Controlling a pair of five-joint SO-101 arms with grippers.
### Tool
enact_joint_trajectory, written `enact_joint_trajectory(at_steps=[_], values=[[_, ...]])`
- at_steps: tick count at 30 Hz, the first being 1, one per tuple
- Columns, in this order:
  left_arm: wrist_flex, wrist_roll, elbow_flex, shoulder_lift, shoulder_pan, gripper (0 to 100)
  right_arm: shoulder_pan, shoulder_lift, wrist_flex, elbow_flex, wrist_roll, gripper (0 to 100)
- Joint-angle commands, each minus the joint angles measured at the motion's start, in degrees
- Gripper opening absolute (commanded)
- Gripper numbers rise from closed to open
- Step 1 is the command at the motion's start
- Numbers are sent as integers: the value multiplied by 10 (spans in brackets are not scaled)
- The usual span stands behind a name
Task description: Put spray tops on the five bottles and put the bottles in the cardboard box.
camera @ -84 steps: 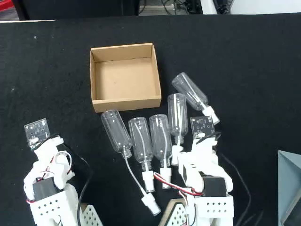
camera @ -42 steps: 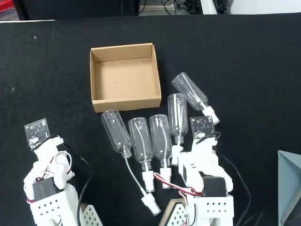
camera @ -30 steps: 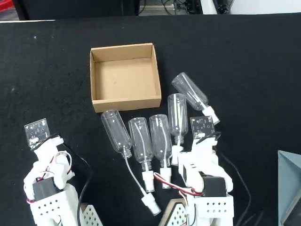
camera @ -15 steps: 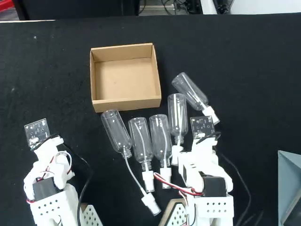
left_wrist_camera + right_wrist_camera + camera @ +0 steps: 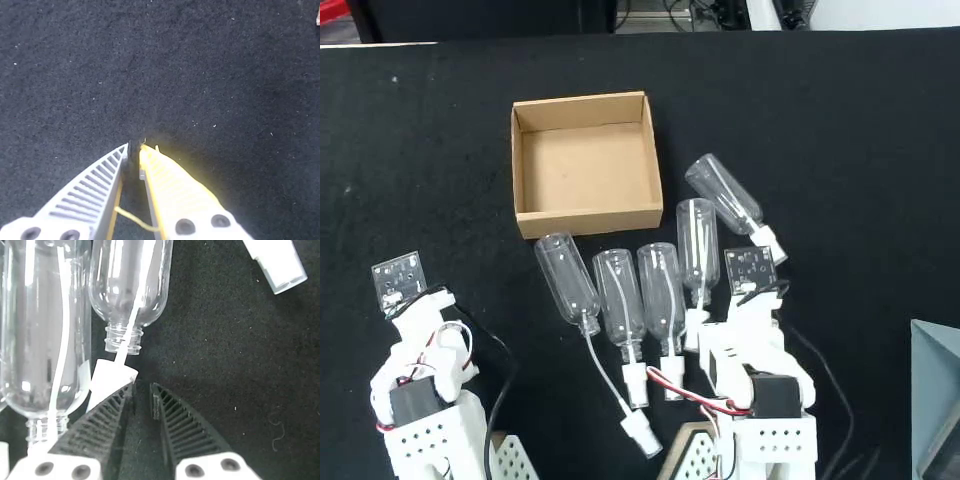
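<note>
Five clear bottles lie side by side in front of the cardboard box (image 5: 585, 165): the leftmost bottle (image 5: 568, 275), two middle bottles (image 5: 618, 295) (image 5: 660, 290), a fourth bottle (image 5: 697, 240) and an angled one (image 5: 723, 193). White spray tops sit loose at their necks; the leftmost bottle's spray top (image 5: 644, 435) hangs far out on its tube. My right gripper (image 5: 142, 387) is shut on nothing, one finger touching the spray top (image 5: 111, 380) below the fourth bottle's neck (image 5: 122, 337). My left gripper (image 5: 134, 147) is shut over bare black cloth.
Both arm bases stand at the table's near edge, the left arm (image 5: 415, 350) and the right arm (image 5: 755, 350). A grey object (image 5: 935, 400) sits at the right edge. Another spray top (image 5: 277, 265) lies beyond the right gripper. Black cloth (image 5: 840, 150) covers the table.
</note>
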Motion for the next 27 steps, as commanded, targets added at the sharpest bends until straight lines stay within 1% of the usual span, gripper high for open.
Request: enact_joint_trajectory(at_steps=[1,14,18,23,27], values=[[4,4,13,-4,-2,30,14,-54,4,-2,-4,11],[4,1,13,-4,0,30,18,-54,4,-2,-3,11],[-22,0,13,-4,28,30,18,-54,4,-3,-3,11],[-27,4,13,-4,36,30,18,-54,4,-3,-3,11],[-40,4,13,-4,55,30,18,-54,4,-3,-3,11]])
